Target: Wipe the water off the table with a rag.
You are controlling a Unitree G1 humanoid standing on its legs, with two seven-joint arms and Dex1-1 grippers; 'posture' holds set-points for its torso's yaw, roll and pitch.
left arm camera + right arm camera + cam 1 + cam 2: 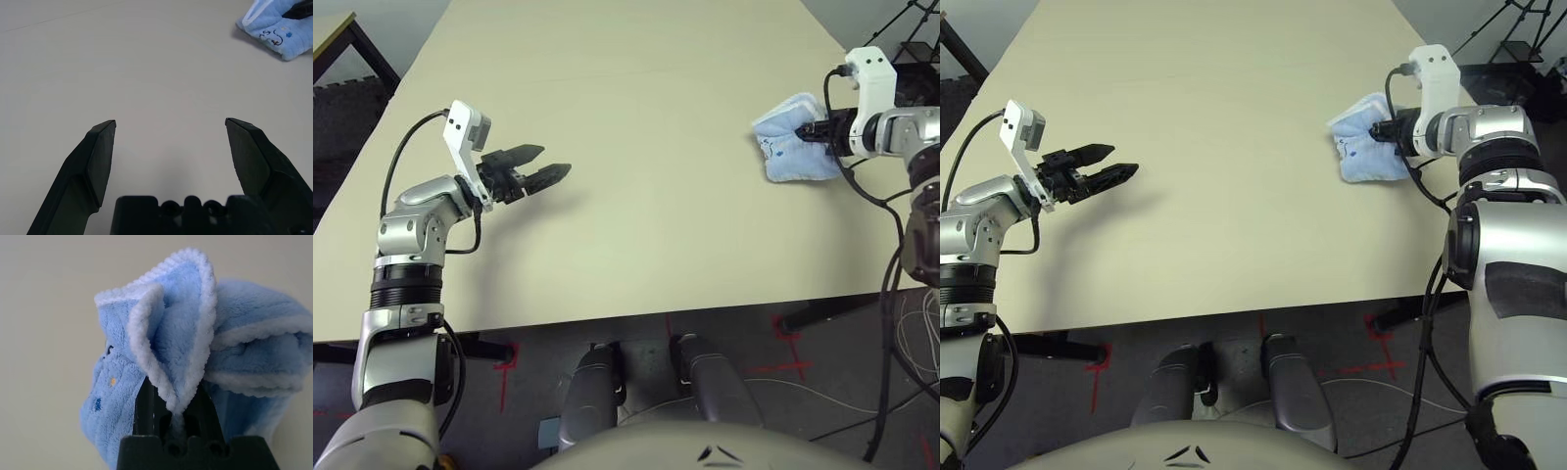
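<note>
Right wrist view: right gripper (172, 404) pinches a white-edged fold of the light blue terry rag (195, 347).
Rag handling: soft, light, floppy; likely bunches when pushed. Hold at the gathered hem seems sound.
Rag location: near the table's (636, 147) right edge, resting on it.
Left gripper (546, 166): jaws spread, nothing between them, well apart from rag.
Water: no drops discernible.

Both forearms were silver with black ribbed joints; each hand, left (533, 174) and right (1383, 130), had black fingers, white camera brackets, and black cables.
</note>
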